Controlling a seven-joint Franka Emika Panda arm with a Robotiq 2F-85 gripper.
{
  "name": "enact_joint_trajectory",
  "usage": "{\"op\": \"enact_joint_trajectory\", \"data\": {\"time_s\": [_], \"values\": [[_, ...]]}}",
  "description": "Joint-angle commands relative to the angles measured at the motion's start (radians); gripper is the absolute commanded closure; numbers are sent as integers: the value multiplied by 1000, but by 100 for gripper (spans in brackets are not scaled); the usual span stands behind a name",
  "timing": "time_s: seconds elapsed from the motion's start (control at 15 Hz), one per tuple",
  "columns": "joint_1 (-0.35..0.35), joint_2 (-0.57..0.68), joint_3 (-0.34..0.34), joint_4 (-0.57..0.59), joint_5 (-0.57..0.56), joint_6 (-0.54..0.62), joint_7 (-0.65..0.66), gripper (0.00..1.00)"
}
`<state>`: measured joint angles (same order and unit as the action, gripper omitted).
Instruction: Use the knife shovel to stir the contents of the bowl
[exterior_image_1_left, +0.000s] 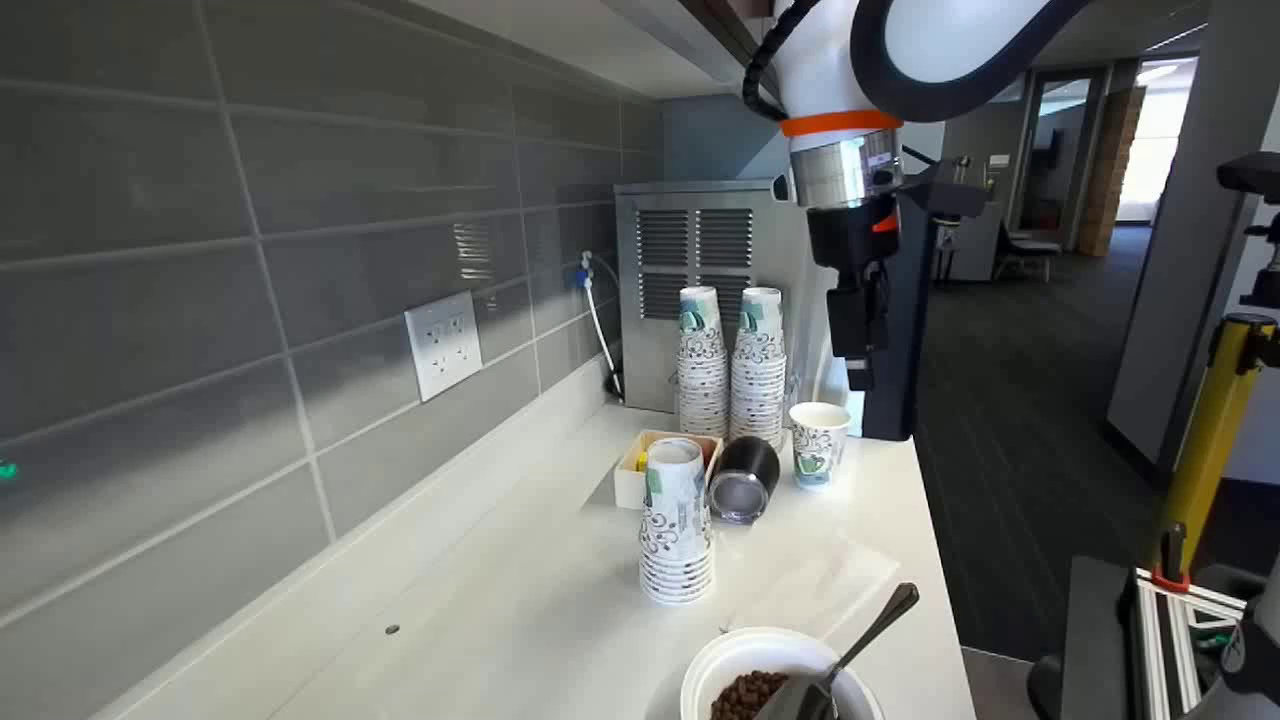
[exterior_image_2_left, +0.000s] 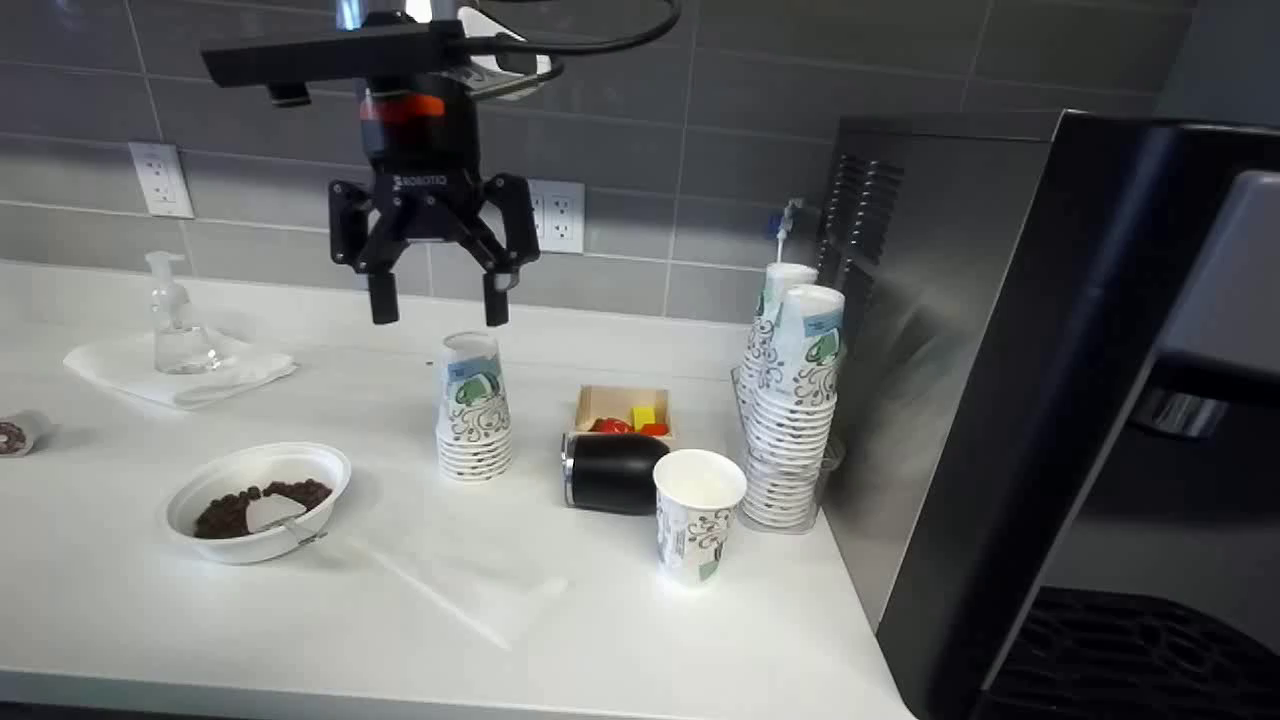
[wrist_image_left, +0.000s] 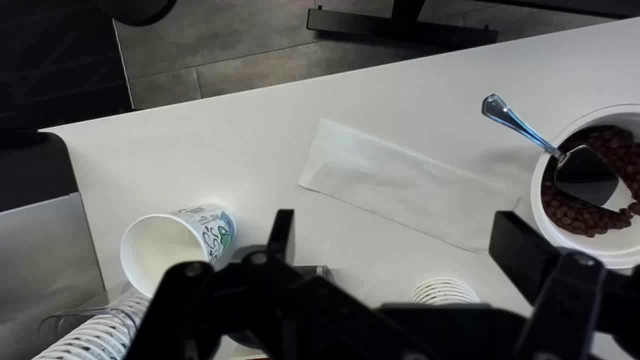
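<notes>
The white bowl (exterior_image_1_left: 728, 648) stands on the counter, cut off at the bottom of an exterior view; it shows whole in an exterior view (exterior_image_2_left: 250, 550) and at the right edge of the wrist view (wrist_image_left: 538, 200). Dark brown granular contents (exterior_image_2_left: 222, 518) lie in it, also visible in the wrist view (wrist_image_left: 570, 215). The knife shovel (wrist_image_left: 586, 176) rests with its flat end on the contents and its handle out over the rim; it also shows in both exterior views (exterior_image_1_left: 868, 640) (exterior_image_2_left: 274, 512). My gripper (exterior_image_2_left: 440, 302) (wrist_image_left: 392, 235) is open and empty, high above the counter, apart from the bowl.
An upside-down cup stack (exterior_image_2_left: 474, 410) stands beside the bowl. A black tumbler (exterior_image_2_left: 615, 472) lies on its side near an upright paper cup (exterior_image_2_left: 700, 515) and a wooden box (exterior_image_2_left: 625, 405). Tall cup stacks (exterior_image_2_left: 790, 420) stand by the metal machine. A flat napkin (wrist_image_left: 400, 185) lies near the bowl.
</notes>
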<state>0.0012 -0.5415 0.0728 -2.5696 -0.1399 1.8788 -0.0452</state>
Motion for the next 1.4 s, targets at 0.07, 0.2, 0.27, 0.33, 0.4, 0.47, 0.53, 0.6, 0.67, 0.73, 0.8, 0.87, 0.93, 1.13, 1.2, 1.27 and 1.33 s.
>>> {"op": "enact_joint_trajectory", "data": {"time_s": [0.07,0.2,0.27,0.33,0.4,0.47,0.53,0.6,0.67,0.73,0.8,0.87,0.93,1.13,1.2,1.27,1.33], "values": [[15,1,-13,2,-6,-3,6,0],[15,1,-13,2,-6,-3,6,0],[15,1,-13,2,-6,-3,6,0],[15,1,-13,2,-6,-3,6,0],[21,8,-14,2,-2,3,-2,0],[25,17,-12,3,-1,4,-5,0],[34,30,-10,6,4,5,-12,0],[44,40,-10,7,11,8,-21,0],[61,53,-14,9,26,15,-45,0],[77,66,-15,11,39,18,-69,0],[94,77,-18,11,54,24,-100,0],[113,92,-20,11,75,31,-131,0],[132,107,-25,10,101,38,-167,0],[175,152,-35,-5,183,74,-268,0],[184,169,-36,-10,207,82,-294,0],[190,188,-37,-13,228,87,-316,0],[192,209,-36,-17,244,91,-330,0]]}}
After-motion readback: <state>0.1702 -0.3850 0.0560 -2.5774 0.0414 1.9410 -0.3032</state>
